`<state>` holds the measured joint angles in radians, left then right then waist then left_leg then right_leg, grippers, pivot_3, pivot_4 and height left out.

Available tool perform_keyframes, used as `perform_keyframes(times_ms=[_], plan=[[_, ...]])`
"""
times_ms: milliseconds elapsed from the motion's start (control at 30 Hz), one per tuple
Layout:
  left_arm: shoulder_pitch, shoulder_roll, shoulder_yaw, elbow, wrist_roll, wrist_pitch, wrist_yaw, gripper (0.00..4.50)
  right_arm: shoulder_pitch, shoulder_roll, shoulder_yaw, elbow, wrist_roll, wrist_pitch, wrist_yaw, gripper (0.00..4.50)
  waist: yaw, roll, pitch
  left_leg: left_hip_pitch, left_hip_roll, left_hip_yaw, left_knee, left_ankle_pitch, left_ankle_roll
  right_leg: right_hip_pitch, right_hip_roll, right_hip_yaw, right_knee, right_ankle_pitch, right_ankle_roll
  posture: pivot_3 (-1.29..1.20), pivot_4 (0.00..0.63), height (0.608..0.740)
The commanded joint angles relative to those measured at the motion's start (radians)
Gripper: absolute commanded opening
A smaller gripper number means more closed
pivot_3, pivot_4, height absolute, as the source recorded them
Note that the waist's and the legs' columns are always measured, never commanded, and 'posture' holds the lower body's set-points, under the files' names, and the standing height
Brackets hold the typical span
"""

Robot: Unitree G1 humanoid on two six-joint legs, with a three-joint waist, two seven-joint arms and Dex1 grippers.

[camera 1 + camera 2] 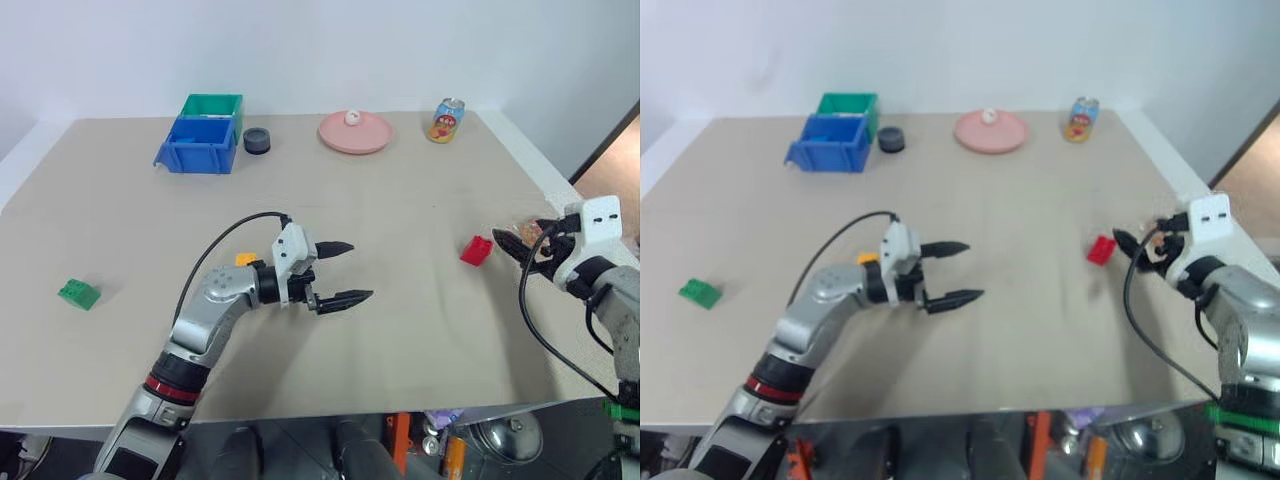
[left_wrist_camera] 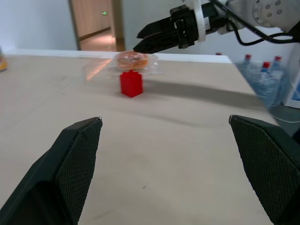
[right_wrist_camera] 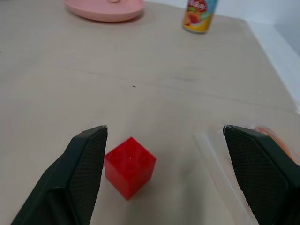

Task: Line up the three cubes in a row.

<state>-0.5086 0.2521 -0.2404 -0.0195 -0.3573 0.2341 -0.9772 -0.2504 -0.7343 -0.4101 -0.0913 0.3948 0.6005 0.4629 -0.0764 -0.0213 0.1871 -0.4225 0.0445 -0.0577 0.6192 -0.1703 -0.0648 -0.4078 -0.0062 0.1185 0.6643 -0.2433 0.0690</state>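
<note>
1. Hovering over the middle of the beige table [image 1: 400,230], the left gripper [image 1: 343,272] points toward the robot's right; its jaws stand wide apart and hold nothing.
2. The right gripper [image 1: 512,243] hangs above the right edge of the table, jaws apart and empty, just beside the small red plastic studded cube [image 1: 476,250].
3. A small yellow plastic cube [image 1: 246,259] lies on the table, partly hidden behind the left wrist.
4. The small green plastic studded cube [image 1: 78,294] lies far at the left side, well apart from the other two.
5. A plastic-wrapped bun [image 2: 132,61] lies just to the right of the red cube, near the table edge.
6. At the far side stand a blue plastic bin [image 1: 197,146], a green plastic bin [image 1: 213,104], a pink round plate [image 1: 355,134] and a drink can [image 1: 447,121].
</note>
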Motion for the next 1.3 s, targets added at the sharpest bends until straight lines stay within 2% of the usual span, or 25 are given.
perform_keyframes(times_ms=[33,233,433,667,967,1300], plan=[[-0.019,-0.003,0.006,0.0,-0.004,-0.029,-0.019,4.5,0.043,0.031,-0.053,-0.16,0.046,0.07,-0.051,4.07,0.0,0.0,0.0,0.0,0.0,0.0,0.0,0.0,0.0,0.0,0.0,0.0,0.0,0.0,0.0,0.0,0.15,0.74],[-0.045,-0.017,0.003,0.058,0.008,-0.063,-0.042,4.5,0.176,0.124,-0.012,-0.321,0.076,0.155,-0.1,4.07,0.002,0.0,0.0,-0.001,0.0,0.0,0.0,0.0,0.001,0.0,0.0,0.0,0.0,0.0,0.0,0.0,0.15,0.74],[-0.061,-0.036,0.004,0.087,0.009,-0.075,-0.048,4.5,0.215,0.203,0.035,-0.366,0.058,0.164,-0.159,4.07,0.001,0.0,0.0,-0.001,0.0,0.0,0.0,0.0,0.001,0.0,0.0,0.0,0.0,0.0,0.0,0.0,0.15,0.74],[-0.057,-0.043,0.008,0.078,0.002,-0.067,-0.04,4.5,0.196,0.237,0.06,-0.297,-0.025,0.082,-0.214,4.07,0.001,0.0,0.0,-0.001,0.0,0.0,0.0,0.0,0.001,-0.001,0.0,0.0,0.0,0.0,0.0,0.0,0.15,0.74],[-0.045,-0.04,0.016,0.052,-0.01,-0.047,-0.027,4.5,0.178,0.245,0.089,-0.216,-0.054,-0.002,-0.187,4.07,0.001,0.0,0.0,-0.001,0.0,0.0,-0.001,0.0,0.001,-0.001,0.0,0.0,0.0,0.0,-0.001,0.0,0.15,0.74],[-0.05,-0.033,0.03,0.034,-0.015,-0.025,-0.015,4.5,0.063,0.278,0.13,-0.01,-0.161,-0.162,-0.232,4.07,0.0,0.0,0.0,-0.001,0.0,0.0,-0.001,0.0,0.001,-0.001,0.0,0.0,0.0,0.0,0.0,0.0,0.15,0.74]])
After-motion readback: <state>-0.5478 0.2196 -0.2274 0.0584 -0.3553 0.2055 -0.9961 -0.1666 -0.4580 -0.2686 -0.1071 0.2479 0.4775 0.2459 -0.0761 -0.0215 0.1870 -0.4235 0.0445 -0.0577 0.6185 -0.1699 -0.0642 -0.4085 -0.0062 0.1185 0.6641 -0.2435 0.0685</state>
